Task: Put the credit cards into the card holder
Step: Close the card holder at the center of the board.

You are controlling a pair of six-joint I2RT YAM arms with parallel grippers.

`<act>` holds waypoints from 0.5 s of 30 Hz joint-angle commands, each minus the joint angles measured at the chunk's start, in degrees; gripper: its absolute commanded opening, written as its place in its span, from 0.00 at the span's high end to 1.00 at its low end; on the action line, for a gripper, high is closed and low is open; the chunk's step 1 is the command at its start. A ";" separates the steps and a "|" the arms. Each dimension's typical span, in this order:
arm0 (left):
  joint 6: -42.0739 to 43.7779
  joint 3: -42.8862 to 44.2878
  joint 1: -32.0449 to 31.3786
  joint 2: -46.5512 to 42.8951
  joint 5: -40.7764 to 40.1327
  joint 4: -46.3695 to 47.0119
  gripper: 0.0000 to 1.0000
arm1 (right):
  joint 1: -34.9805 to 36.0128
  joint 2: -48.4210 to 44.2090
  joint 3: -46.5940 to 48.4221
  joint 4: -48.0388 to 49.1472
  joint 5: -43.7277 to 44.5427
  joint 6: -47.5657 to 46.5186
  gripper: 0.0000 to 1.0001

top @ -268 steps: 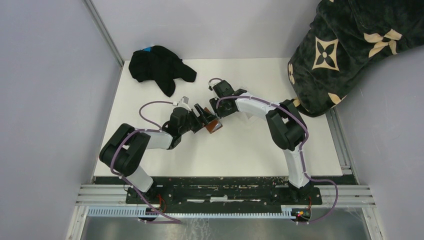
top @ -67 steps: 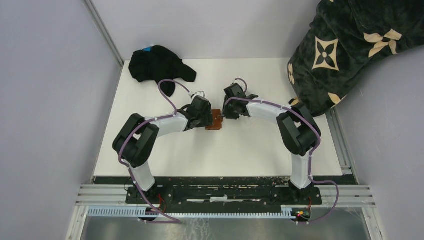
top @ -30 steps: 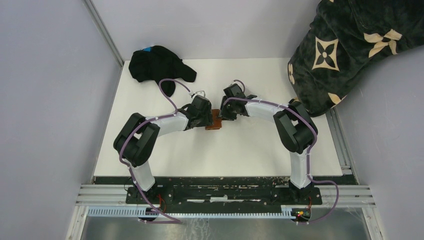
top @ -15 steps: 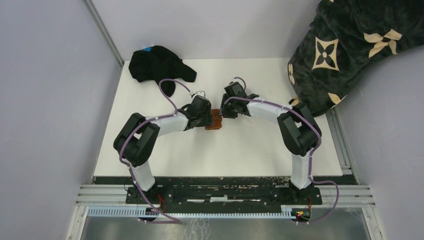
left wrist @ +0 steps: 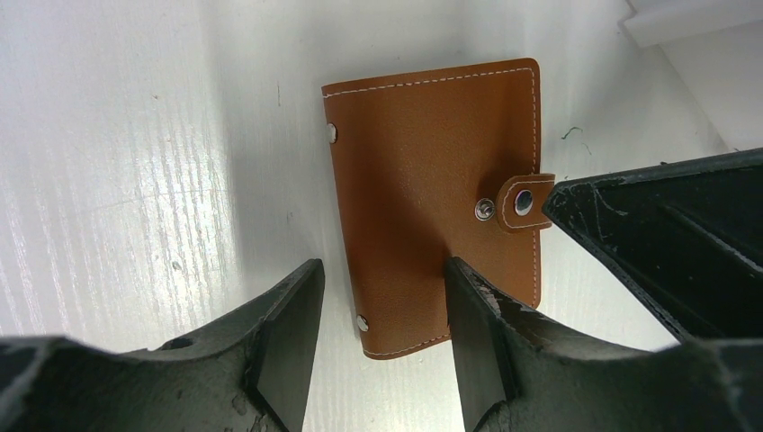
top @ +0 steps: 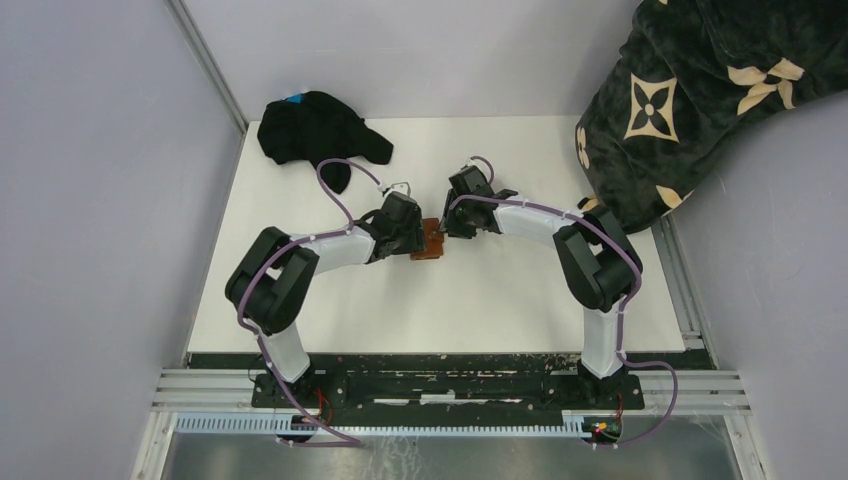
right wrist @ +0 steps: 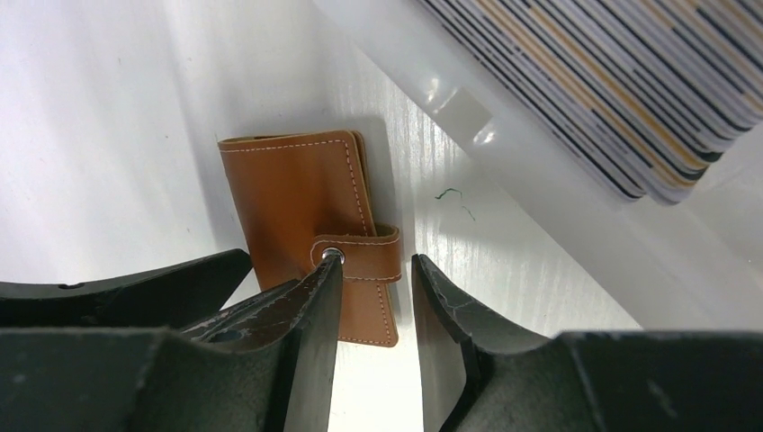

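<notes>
Closed brown wallet (left wrist: pixel 432 207) laid flat on white table (top: pixel 480 300), grey walls (top: pixel 100 200) around. Over wallet, left gripper (left wrist: pixel 378 333) fingers held spread; at snap tab (right wrist: pixel 369 252), right gripper (right wrist: pixel 378 297) fingers parted; nothing grasped.

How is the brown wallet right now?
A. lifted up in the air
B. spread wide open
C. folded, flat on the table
C: the wallet lies folded on the table, outer cover up, no inner slots showing.
</notes>
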 commanded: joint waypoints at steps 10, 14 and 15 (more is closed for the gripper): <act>3.17 -3.06 0.11 2.55 0.89 -8.07 0.41 | -0.02 2.64 0.97 1.81 0.53 1.43 0.60; 3.26 -3.09 0.07 2.85 0.86 -8.09 0.41 | 0.26 3.41 1.39 1.80 -0.09 1.43 0.60; 3.26 -2.97 0.11 2.94 0.83 -8.00 0.41 | 0.32 3.63 1.51 1.80 -0.42 1.43 0.60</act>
